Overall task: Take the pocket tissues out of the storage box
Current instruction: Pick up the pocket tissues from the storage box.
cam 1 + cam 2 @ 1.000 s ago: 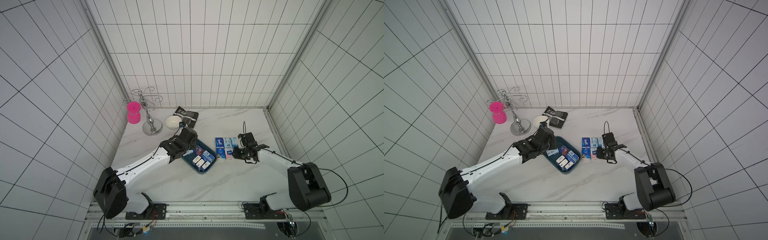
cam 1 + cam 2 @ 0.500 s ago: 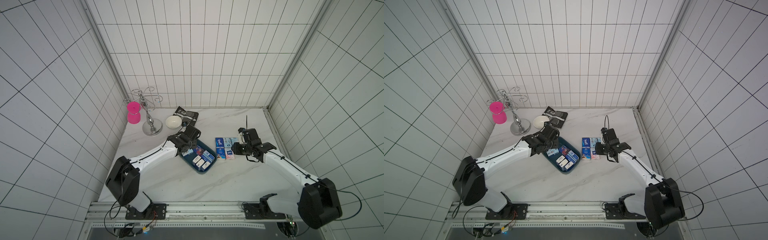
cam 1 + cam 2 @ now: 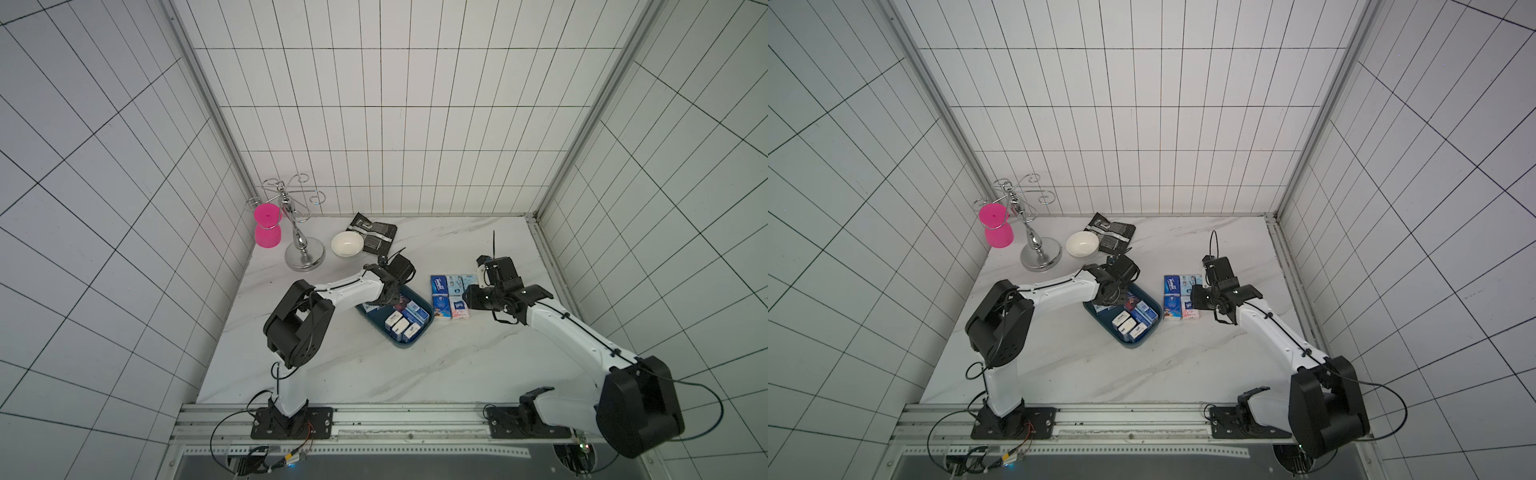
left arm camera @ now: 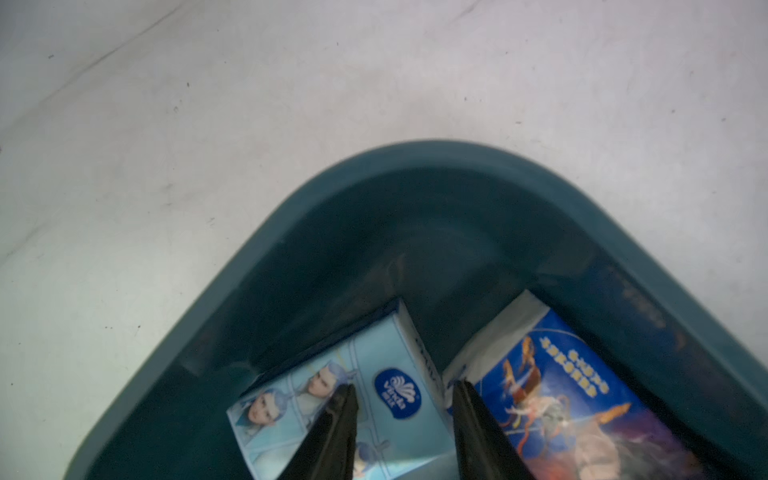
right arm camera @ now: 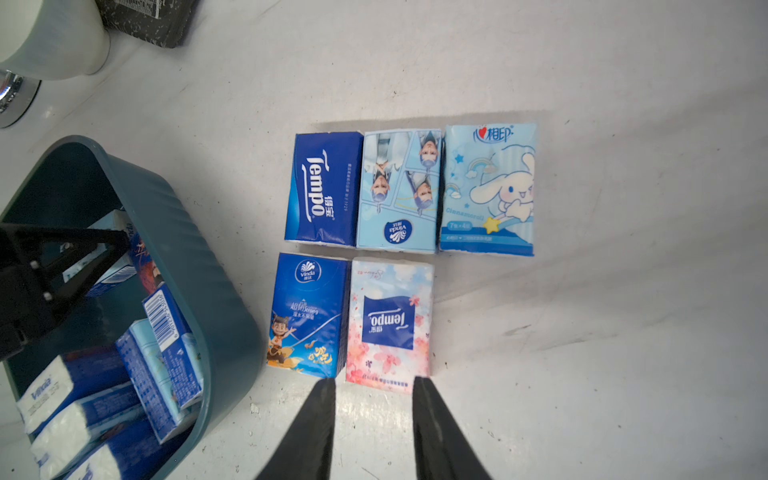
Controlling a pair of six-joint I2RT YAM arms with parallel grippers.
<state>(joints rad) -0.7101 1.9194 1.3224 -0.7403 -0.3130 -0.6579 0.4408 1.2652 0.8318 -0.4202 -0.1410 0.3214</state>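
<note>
The storage box (image 3: 409,343) is a dark teal tub in mid-table, seen in both top views, its rim (image 3: 1133,345) nearest the front. Several pocket tissues (image 3: 405,324) lie inside. My left gripper (image 4: 401,388) is down in the box, its jaws apart over a tilted light blue packet (image 4: 386,353) beside a dark blue one (image 4: 561,395). Right of the box, several packets (image 3: 449,299) lie in two rows. My right gripper (image 5: 374,386) is open and empty, just short of the pink packet (image 5: 388,320).
At the back left stand a white bowl (image 3: 346,243), a black-and-silver pouch (image 3: 376,232), a chrome hook stand (image 3: 303,253) and a pink cup (image 3: 267,226). Tiled walls close the table on three sides.
The right jaws have widened and come off the pink packet, which stays on the table. The left gripper has come down into the box while its elbow swung in.
</note>
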